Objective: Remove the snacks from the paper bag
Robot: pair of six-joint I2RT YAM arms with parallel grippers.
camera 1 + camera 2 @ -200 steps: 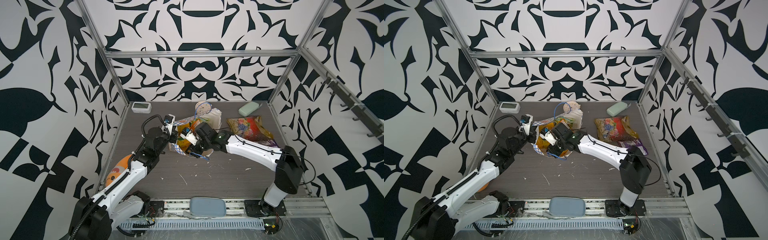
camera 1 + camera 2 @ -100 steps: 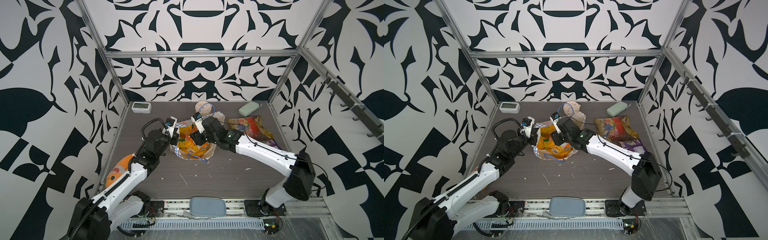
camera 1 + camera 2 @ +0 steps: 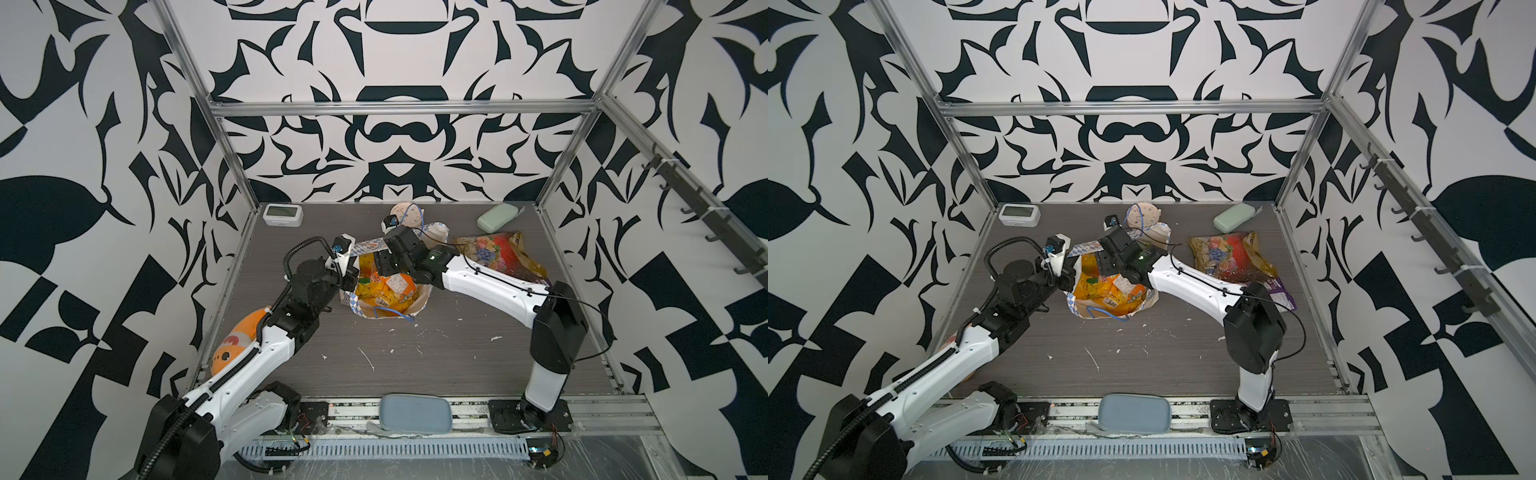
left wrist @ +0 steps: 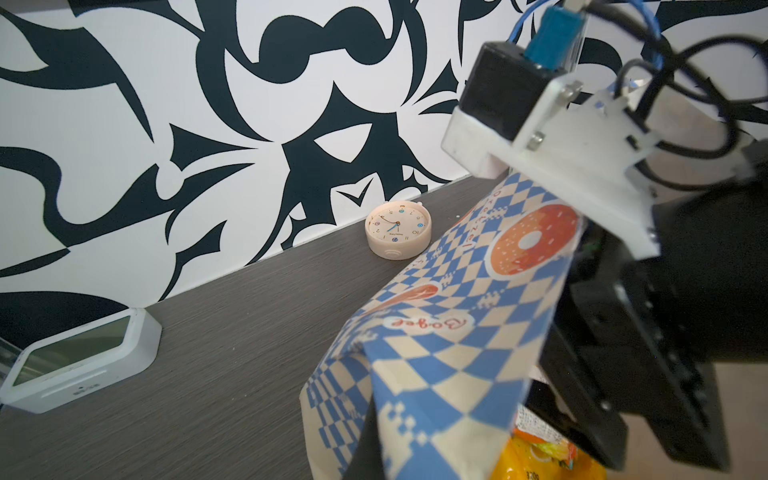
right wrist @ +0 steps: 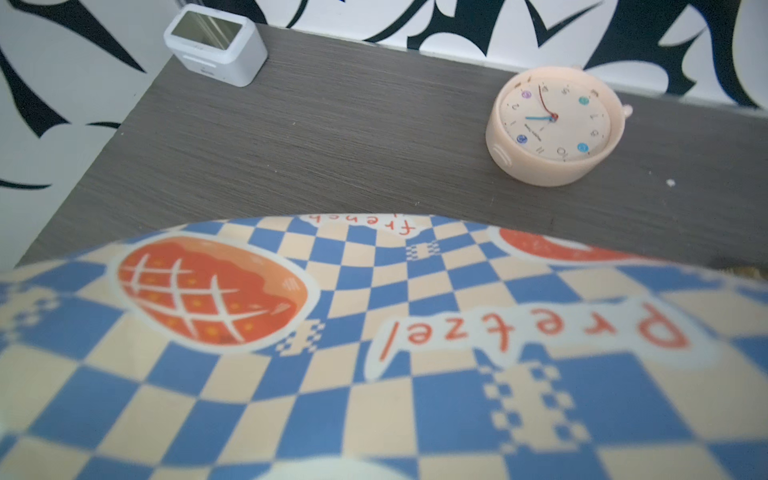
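Note:
The paper bag (image 3: 420, 306) (image 3: 1076, 305) lies in the middle of the table in both top views, its mouth gaping upward. Yellow-orange snacks (image 3: 384, 291) (image 3: 1106, 293) fill it. My left gripper (image 3: 351, 277) (image 3: 1068, 279) is shut on the bag's left rim. In the left wrist view the checked paper (image 4: 457, 332) drapes over a dark finger (image 4: 368, 440), with a yellow packet (image 4: 540, 457) beside it. My right gripper (image 3: 383, 262) (image 3: 1106, 262) hangs in the bag's mouth by the far rim. In the right wrist view the bag's paper (image 5: 374, 395) hides its jaws. A clear multicoloured candy pack (image 3: 494, 253) (image 3: 1229, 253) and a purple packet (image 3: 1282, 291) lie on the table to the right.
A round cream clock (image 3: 405, 214) (image 5: 552, 124) stands just behind the bag, a white digital display (image 3: 282, 214) in the back left corner, a mint green case (image 3: 498, 216) at the back right. An orange plush fish (image 3: 237, 340) lies under my left arm. A grey-blue pad (image 3: 415, 413) sits on the front rail.
My right gripper has risen from low in the crumpled bag toward its far rim. The bag's mouth has spread open, baring the yellow packets. My left gripper keeps its hold.

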